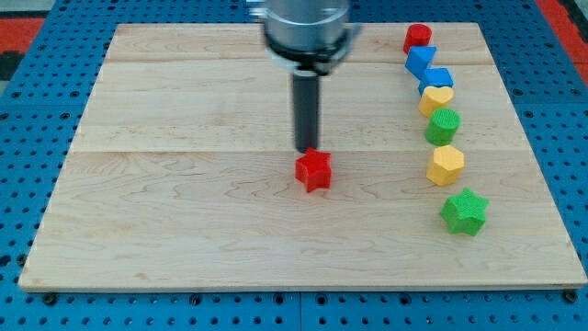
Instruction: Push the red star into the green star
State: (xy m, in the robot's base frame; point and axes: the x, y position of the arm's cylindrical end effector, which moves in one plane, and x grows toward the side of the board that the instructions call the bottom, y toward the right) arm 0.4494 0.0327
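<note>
The red star lies near the middle of the wooden board. My tip stands right at its upper edge, touching or nearly touching it on the side toward the view's top. The green star lies at the view's lower right, well apart from the red star, to its right and slightly lower.
A column of blocks runs down the view's right: a red cylinder, a blue block, a blue block, a yellow heart, a green cylinder, and a yellow hexagon just above the green star.
</note>
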